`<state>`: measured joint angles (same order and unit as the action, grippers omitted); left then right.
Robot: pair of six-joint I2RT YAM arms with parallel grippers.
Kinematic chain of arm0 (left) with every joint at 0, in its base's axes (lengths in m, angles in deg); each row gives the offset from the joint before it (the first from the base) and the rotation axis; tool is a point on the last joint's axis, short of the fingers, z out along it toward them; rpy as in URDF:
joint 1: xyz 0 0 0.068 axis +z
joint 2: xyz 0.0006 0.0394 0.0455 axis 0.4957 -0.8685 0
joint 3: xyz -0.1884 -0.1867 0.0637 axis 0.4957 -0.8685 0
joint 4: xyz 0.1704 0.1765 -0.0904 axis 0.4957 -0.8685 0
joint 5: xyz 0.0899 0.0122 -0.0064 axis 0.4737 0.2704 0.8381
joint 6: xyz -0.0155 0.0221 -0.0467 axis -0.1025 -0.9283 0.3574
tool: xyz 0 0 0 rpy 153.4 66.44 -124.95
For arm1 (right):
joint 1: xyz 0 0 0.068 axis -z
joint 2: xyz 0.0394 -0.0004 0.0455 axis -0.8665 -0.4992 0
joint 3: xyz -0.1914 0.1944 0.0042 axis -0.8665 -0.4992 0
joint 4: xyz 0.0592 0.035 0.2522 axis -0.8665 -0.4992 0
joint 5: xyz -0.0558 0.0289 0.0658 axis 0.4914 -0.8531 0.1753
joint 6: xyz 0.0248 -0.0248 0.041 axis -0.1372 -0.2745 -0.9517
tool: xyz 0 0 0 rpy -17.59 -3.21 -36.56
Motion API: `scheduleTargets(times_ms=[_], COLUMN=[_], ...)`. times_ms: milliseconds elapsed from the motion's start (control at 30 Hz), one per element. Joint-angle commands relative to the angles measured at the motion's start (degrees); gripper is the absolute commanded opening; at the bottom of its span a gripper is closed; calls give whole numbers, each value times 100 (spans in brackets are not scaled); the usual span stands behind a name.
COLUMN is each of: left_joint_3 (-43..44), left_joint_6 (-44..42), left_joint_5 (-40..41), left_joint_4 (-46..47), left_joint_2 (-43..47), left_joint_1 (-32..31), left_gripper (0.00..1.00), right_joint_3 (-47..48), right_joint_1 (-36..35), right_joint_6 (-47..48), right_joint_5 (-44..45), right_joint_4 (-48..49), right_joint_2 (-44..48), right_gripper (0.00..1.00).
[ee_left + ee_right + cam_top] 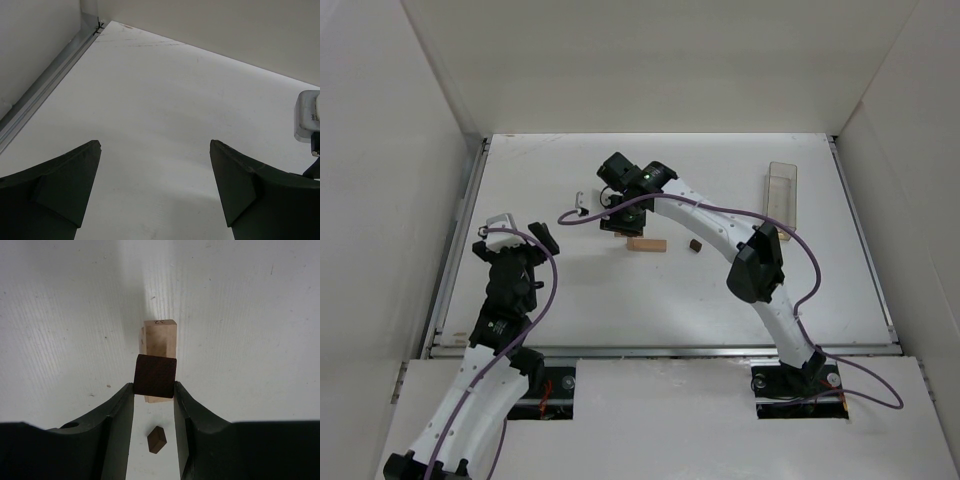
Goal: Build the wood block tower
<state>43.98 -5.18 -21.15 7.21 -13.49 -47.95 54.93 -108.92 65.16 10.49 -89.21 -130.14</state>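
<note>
The white tabletop carried the lot. The right arm was stretched out to the middle. The left arm sat off on the left side, its jaws spread wide over bare tabletop. A clear plastic box lay near the far right edge, well apart from the rest. In the middle lay a light tan bar, maybe with a second one tucked against it, hard to tell from the wrist view. The right arm's jaws were pinching a dark brown block over one end of that bar. A smaller dark piece lay near the bar, not touching it.
</note>
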Motion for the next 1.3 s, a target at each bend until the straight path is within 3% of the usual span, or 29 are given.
scheduleTargets(times_ms=[0, 700, 933, 1167, 1267], left_joint_3=[-26, -26, 52, 431, 562], left_joint_6=[6, -46, -326, -1197, -1557], left_joint_5=[-32, -138, -348, -2096, -3410], left_joint_4=[155, 155, 208, 374, 497], left_joint_2=[74, 127, 127, 469, 716], left_joint_1=[13, 13, 13, 13, 13], left_gripper=[88, 88, 88, 84, 84], right_joint_3=[159, 159, 344, -472, -869], right_joint_1=[-80, -80, 139, 386, 439], right_joint_6=[170, 732, 618, 618, 618], right_joint_5=[-67, -173, -383, -1051, -1191], right_joint_4=[191, 191, 243, 1042, 1359], right_joint_2=[-42, 11, 467, 1318, 1600], right_gripper=[0, 0, 0, 0, 0])
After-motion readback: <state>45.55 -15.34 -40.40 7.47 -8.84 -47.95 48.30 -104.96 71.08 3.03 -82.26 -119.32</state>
